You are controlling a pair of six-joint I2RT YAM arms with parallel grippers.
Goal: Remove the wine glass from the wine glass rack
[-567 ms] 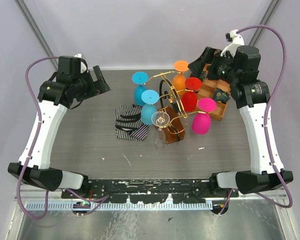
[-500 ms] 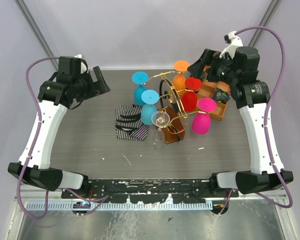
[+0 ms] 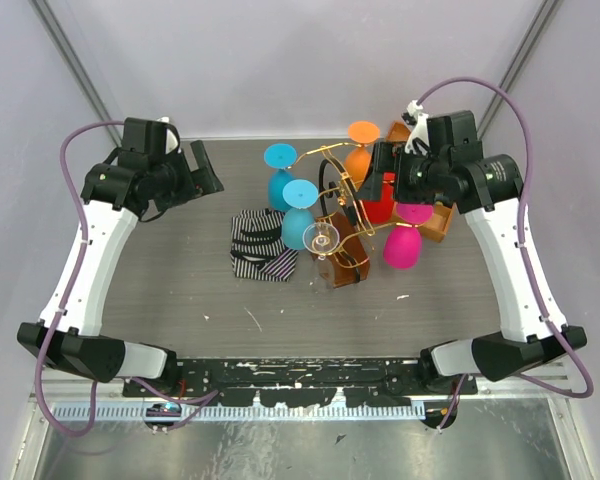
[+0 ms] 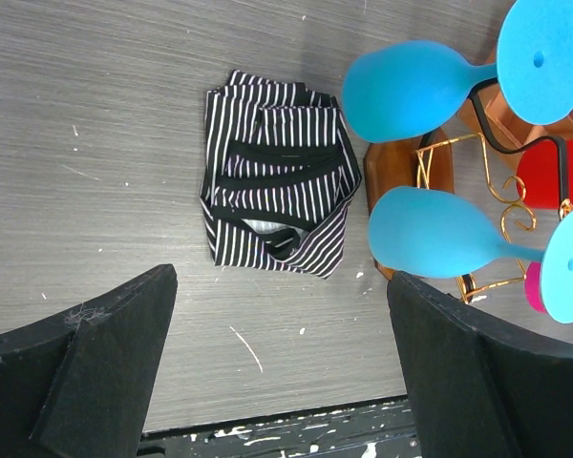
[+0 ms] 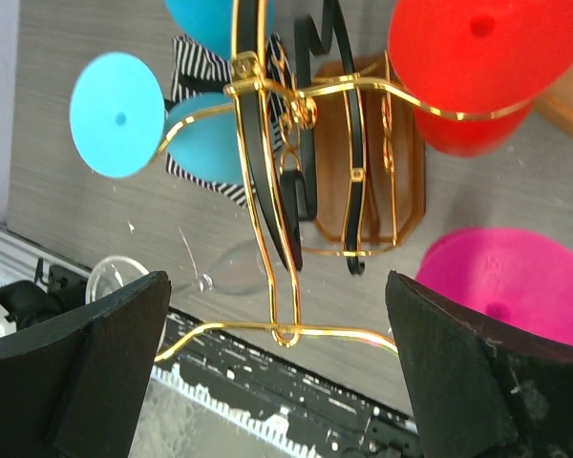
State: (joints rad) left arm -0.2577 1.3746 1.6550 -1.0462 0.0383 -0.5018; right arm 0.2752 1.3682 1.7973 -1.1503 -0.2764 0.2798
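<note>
**Right arm swung in over the rack; no glass lifted yet**

Half a second earlier the right gripper (image 3: 378, 178) had been out over the orange-brown wooden compartment tray (image 3: 437, 226) at the back right of the bench (image 3: 170, 285). It then swept left and came to sit just above the thin gold-wire wine glass rack on its brown wooden base (image 3: 348, 264). There it partly covered the red wine glass (image 5: 477, 67) in the overhead view. Its jaws were spread wide and held nothing. Its own camera looked at a slant through the gap onto the scrolled wire arms.

The left gripper (image 3: 198, 167) had barely shifted. It hovered well apart from the rack at the back left, jaws also wide and empty, above the folded black-and-white striped cloth (image 4: 272, 200).

Nothing on the rack had moved. The six glasses were all on or against it:
- the clear wine glass (image 3: 322, 238) at the near end
- the two blue wine glasses (image 4: 415, 88) on the left side
- the orange wine glass (image 3: 360, 150) at the back
- the red glass
- the pink wine glass (image 3: 403, 246) on the right

The approach seemed well advanced, but the grasp had not begun. Which glass was intended could not be told for certain. The red one lay nearest the open jaws. Thin wire crossed the space beneath them, so snagging looked the main hazard.
</note>
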